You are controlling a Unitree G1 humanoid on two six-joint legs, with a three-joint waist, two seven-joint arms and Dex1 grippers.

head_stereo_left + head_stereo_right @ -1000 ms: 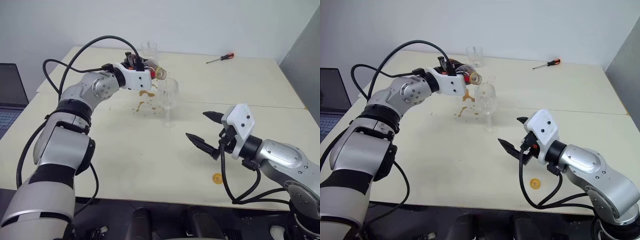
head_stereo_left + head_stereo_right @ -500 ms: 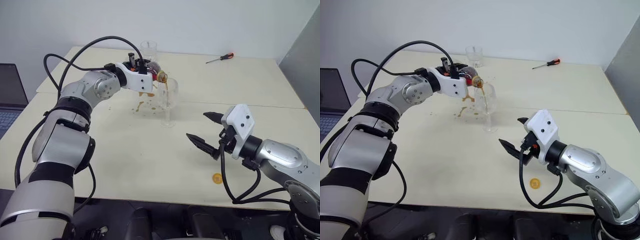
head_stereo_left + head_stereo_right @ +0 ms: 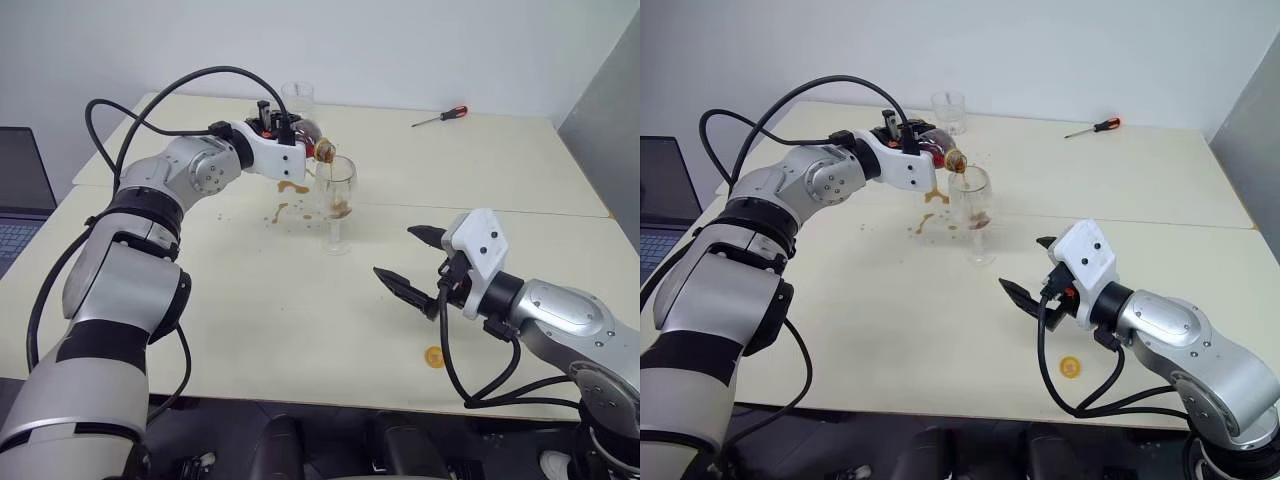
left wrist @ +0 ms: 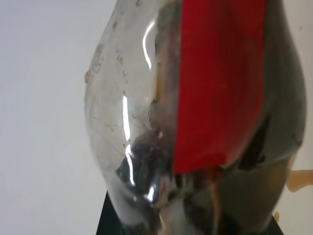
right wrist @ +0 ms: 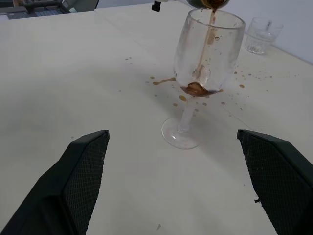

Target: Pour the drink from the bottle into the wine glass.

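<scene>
Head views, left arm: the left gripper (image 3: 287, 131) is clamped tight on the small squat clear plastic bottle with a red label strip (image 3: 305, 137), tipped nearly level, its mouth just above the rim of the glass.
Head views, glass: the clear stemmed wine glass with a tulip-shaped bowl (image 3: 335, 200) stands upright on the pale cream table (image 3: 300, 320), between the two arms and nearer the left one.
Head views, drink: a thin amber stream of the dark brown cola-like drink (image 3: 340, 207) falls from the bottle's mouth into the bowl, where a shallow brown pool sits at the bottom.
Head views, spill: brown puddles and spots (image 3: 285, 205) mark the table just beside the glass's foot, on the left arm's side.
Head views, right arm: the right gripper (image 3: 411, 260) hovers over the table, well apart from the glass, its black fingers spread wide and holding nothing.
Head views, surroundings: a short clear tumbler (image 3: 298, 97) stands behind the bottle, a red-handled screwdriver (image 3: 441, 116) lies near the far edge, and a small yellow cap (image 3: 434, 357) lies near the front edge.
Left wrist view: the bottle's clear bulging wall and red strip (image 4: 220, 83) sit right against the lens, with dark liquid inside.
Right wrist view: the wine glass (image 5: 203, 73) stands ahead between the wide-spread black fingertips (image 5: 83, 156), the stream running down inside its bowl, droplets scattered round its foot, the tumbler (image 5: 263, 35) beyond.
</scene>
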